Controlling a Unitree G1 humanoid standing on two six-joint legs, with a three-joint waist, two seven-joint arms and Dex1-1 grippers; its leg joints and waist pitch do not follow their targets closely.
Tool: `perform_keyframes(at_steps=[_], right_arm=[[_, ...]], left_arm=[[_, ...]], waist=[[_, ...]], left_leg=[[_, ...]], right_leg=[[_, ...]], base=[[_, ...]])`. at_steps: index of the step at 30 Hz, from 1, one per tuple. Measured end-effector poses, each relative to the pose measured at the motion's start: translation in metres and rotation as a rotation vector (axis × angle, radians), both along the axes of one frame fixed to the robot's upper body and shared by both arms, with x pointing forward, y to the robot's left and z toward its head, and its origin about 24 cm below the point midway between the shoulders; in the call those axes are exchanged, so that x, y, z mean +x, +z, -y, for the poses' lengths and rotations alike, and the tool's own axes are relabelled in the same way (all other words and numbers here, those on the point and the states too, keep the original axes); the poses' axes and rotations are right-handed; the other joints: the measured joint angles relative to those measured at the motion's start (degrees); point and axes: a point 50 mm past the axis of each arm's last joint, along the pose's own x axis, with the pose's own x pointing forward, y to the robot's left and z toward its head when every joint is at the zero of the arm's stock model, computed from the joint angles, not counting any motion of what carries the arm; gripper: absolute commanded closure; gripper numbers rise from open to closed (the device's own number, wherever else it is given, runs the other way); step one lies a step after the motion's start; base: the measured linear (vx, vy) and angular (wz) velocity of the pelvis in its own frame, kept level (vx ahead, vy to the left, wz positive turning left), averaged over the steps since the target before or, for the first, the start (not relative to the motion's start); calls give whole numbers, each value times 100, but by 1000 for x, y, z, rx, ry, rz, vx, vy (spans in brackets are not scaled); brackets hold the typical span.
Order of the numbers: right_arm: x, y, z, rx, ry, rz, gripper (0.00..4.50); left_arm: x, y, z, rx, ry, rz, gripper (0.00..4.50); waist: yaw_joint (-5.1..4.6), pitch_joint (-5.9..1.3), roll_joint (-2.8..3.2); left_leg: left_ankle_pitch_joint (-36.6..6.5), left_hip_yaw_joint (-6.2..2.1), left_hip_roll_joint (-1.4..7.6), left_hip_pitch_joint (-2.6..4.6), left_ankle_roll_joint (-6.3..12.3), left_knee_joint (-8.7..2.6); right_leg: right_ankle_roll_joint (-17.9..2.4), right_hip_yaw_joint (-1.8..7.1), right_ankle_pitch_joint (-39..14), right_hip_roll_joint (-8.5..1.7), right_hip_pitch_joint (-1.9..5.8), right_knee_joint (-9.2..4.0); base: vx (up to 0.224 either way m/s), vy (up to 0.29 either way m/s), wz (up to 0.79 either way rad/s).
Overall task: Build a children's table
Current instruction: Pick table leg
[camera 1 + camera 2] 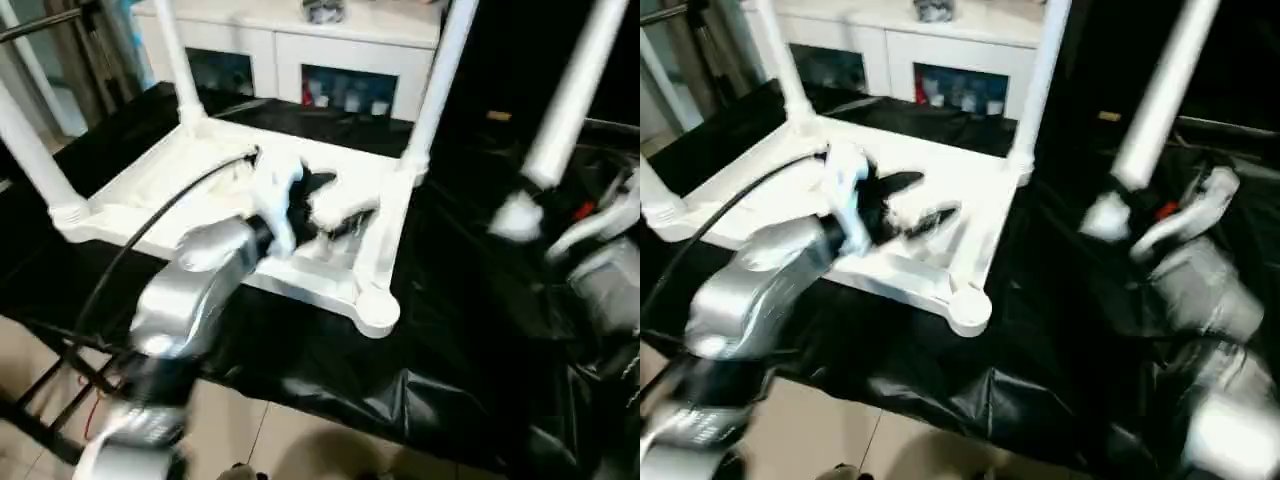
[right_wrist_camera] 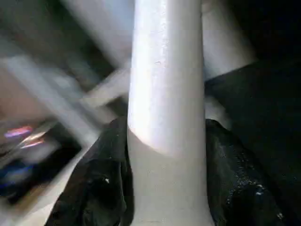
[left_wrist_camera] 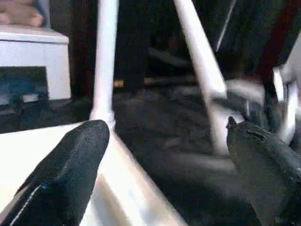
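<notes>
- Lying upside down on a black plastic sheet (image 1: 330, 360) is the small white plastic children's table (image 1: 372, 215), its ribbed underside facing up, in front of a white cabinet with glass-fronted compartments (image 1: 290, 45).
- Standing up from the tabletop's rounded corner sockets are three long round tapering white legs: one at the far corner nearest the cabinet (image 1: 178, 70), one at the other far corner (image 1: 437, 90), and one at the near corner on the robot's left (image 1: 30, 150).
- Sitting empty is the fourth rounded socket (image 1: 375, 310), at the tabletop's near corner on the robot's right.
- Hovering over the middle of the upturned tabletop is the left gripper (image 1: 908, 205), at the end of a silver forearm (image 1: 190, 290); its two black fingers (image 3: 70, 174) are standing spread wide apart with nothing between them.
- Pinching the fourth white leg (image 1: 1160, 100) near its thick end is the right gripper (image 2: 164, 188), one black finger on each side of the shaft.
- Hanging in the air off the tabletop's right side is that held leg, tilted, its thick end low over the black sheet and well apart from the empty socket.
- Trailing along the left forearm and across the tabletop is a black cable (image 1: 150, 225).
</notes>
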Motion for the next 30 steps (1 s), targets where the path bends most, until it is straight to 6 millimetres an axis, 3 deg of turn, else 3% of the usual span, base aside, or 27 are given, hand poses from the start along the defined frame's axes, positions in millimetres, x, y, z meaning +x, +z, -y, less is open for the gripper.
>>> perform_keyframes(at_steps=[4, 8, 13, 20, 27, 30], right_arm=[[-12, 9, -20, 23, 159, 82, 261], [-24, 24, -44, 69, 330, 170, 261], [-35, 18, -66, 47, 460, 132, 261], [-36, 10, -84, -47, 545, 72, 261], [-35, 6, -93, -105, 580, 40, 261], [-27, 10, -103, -218, 567, 50, 261]], left_arm=[[3, 3, 4, -63, -39, -39, 0], [1, 3, 10, -161, -97, -98, 0], [-3, 8, 23, -233, -179, -134, 0], [-9, 10, 34, -284, -252, -171, 0], [-4, 1, 33, -228, -178, -222, 0], [0, -3, 31, -225, -131, -253, 0]], waist=[[71, -1, 1], [118, -2, -39], [125, 12, -108], [96, 9, -205], [79, 5, -247], [51, 7, -252]], left_leg=[[2, 11, 1, -12, 1, 0], [-10, 12, 1, -10, -22, 0], [-9, 12, 0, -11, -21, 1], [-12, 11, -1, -13, -20, -4], [-12, 9, -1, -10, -20, -13], [-10, 9, -2, -11, -21, -13]], right_leg=[[26, 3, -15, -4, -16, -1], [33, 3, -19, -6, -14, -4], [37, 4, -20, -8, -5, -24], [49, 3, -13, -9, 12, -54], [51, 2, -11, -8, 15, -57], [54, 3, -10, -8, 15, -58]], base=[[0, 0, 0], [0, 0, 0], [0, 0, 0], [0, 0, 0], [0, 0, 0], [0, 0, 0]])
